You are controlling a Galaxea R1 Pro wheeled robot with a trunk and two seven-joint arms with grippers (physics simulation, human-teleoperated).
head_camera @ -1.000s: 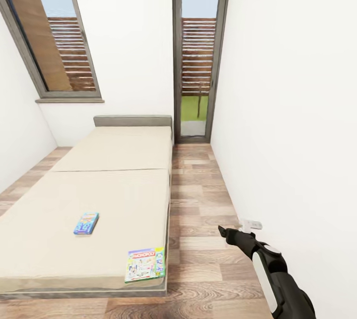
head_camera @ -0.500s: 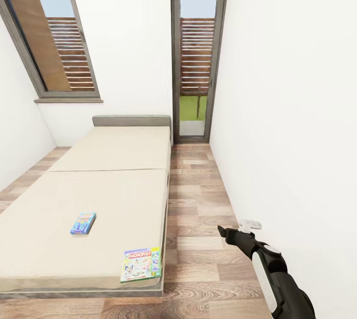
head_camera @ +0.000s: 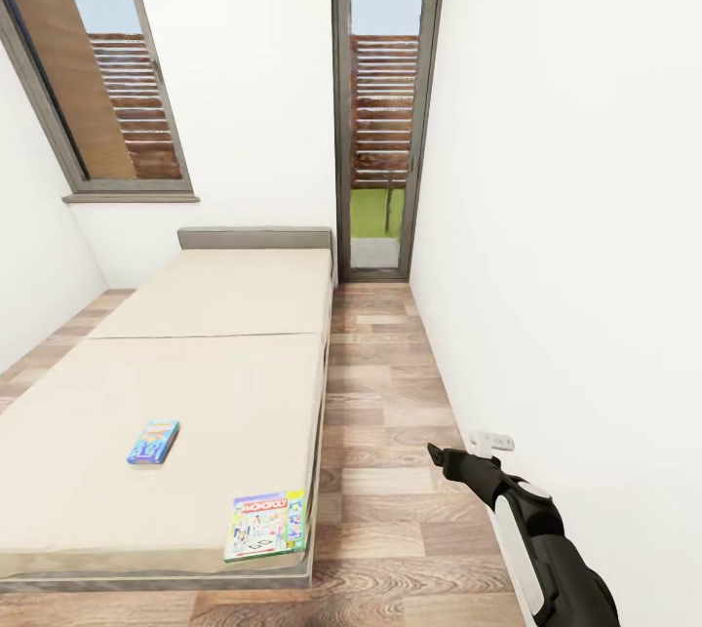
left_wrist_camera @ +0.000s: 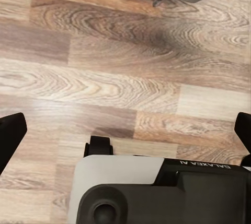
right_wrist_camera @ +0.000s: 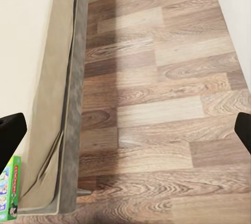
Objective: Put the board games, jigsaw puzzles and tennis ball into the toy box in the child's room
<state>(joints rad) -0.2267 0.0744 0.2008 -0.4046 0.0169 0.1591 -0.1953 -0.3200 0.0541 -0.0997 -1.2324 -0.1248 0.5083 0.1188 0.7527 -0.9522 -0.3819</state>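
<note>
- Two board games are seen on the bed (head_camera: pixel 195 354) in the head view: a small blue one (head_camera: pixel 153 442) out on the mattress, and a larger green-edged one (head_camera: pixel 265 526) at the near corner, right at the mattress edge beside the wood floor (head_camera: pixel 390 471).
- Of the two, the green-edged game is judged the nearer target; it lies to the left of the right gripper (head_camera: pixel 436 457), with a strip of floor between them, and it is also glimpsed at the border of the right wrist view (right_wrist_camera: pixel 9 190).
- Its long axis is seen running roughly along the bed's length, away from the robot and only slightly tilted, so a sideways reach across the mattress edge is likely called for.
- The right arm is judged the better placed one: its gripper is held low over the floor beside the white wall (head_camera: pixel 585 217), and in the right wrist view the two dark fingertips (right_wrist_camera: pixel 10 135) are seen far apart, with nothing between them.
- The left gripper (left_wrist_camera: pixel 125 138) is pointed down at bare floor above the robot's own base (left_wrist_camera: pixel 157 192), its fingertips likewise spread wide and empty.
- Both games are untouched, and the toy box and table are yet to be reached.
</note>
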